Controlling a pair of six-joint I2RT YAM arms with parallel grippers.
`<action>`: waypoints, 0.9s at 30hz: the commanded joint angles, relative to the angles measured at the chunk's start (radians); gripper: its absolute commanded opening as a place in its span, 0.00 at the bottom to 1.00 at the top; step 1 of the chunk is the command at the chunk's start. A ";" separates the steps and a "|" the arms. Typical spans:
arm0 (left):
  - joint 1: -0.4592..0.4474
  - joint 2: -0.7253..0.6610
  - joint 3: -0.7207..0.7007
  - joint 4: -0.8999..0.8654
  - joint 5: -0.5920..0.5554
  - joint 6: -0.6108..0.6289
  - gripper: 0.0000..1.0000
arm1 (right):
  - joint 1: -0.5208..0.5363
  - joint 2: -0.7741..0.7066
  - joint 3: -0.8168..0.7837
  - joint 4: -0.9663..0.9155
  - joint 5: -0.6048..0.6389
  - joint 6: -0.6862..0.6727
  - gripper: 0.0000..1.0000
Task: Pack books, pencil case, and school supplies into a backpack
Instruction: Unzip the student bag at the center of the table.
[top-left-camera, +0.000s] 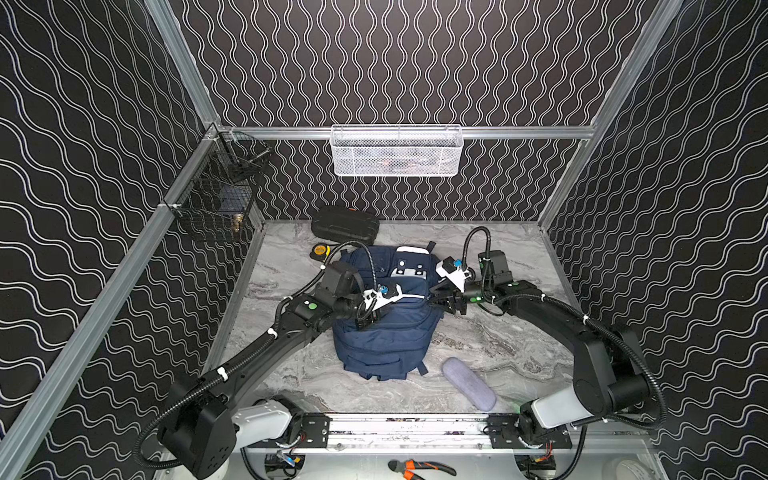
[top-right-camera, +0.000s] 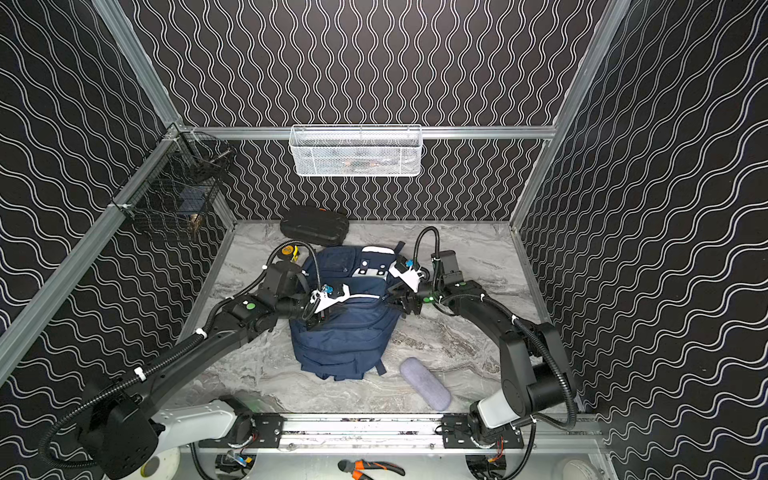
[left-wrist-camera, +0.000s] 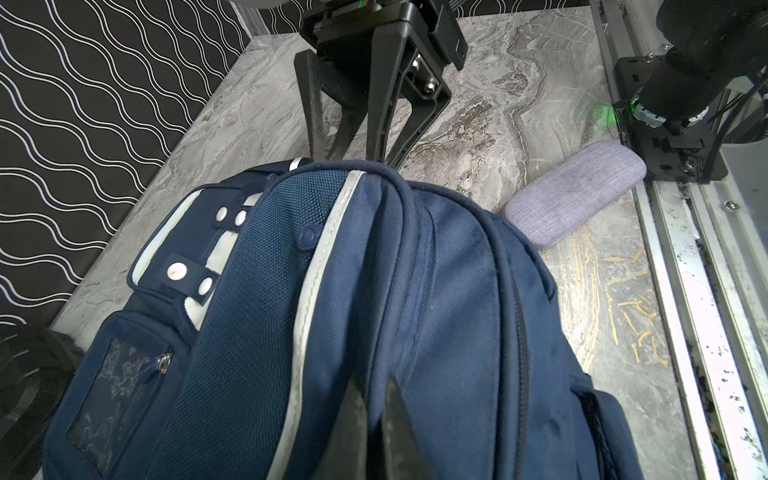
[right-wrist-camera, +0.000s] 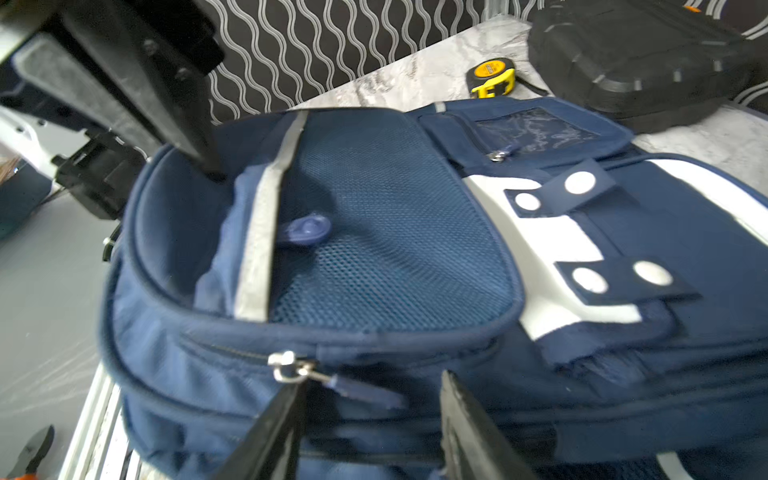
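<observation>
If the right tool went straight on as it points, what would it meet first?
Probably the silver zip pull on the large navy-blue fabric backpack, just ahead of the right tool; depth is unclear.

The backpack (top-left-camera: 386, 345) fills the middle of the desk (top-left-camera: 498, 345); the left arm (top-left-camera: 266, 345) and right arm (top-left-camera: 552, 307) slant in over its flanks, the left tool (left-wrist-camera: 374, 388) pinched on its fabric and the right tool (right-wrist-camera: 376, 380) standing with jaws apart. Behind it, the black hard case (top-left-camera: 345, 226) and tape measure (top-left-camera: 320, 250) crowd the far left corner. Bare marble lies open right of the backpack and along the rail (top-left-camera: 415, 424), broken only by the pencil case (top-left-camera: 469, 384).
</observation>
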 joint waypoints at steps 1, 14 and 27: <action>0.008 0.000 0.009 0.060 0.048 0.013 0.00 | 0.013 -0.017 -0.004 -0.055 -0.036 -0.076 0.44; 0.027 0.018 0.006 0.083 0.049 0.005 0.00 | 0.029 -0.162 -0.139 0.035 0.017 -0.002 0.18; 0.030 0.020 0.010 0.061 0.065 0.005 0.00 | 0.028 -0.102 -0.109 0.153 0.011 0.138 0.23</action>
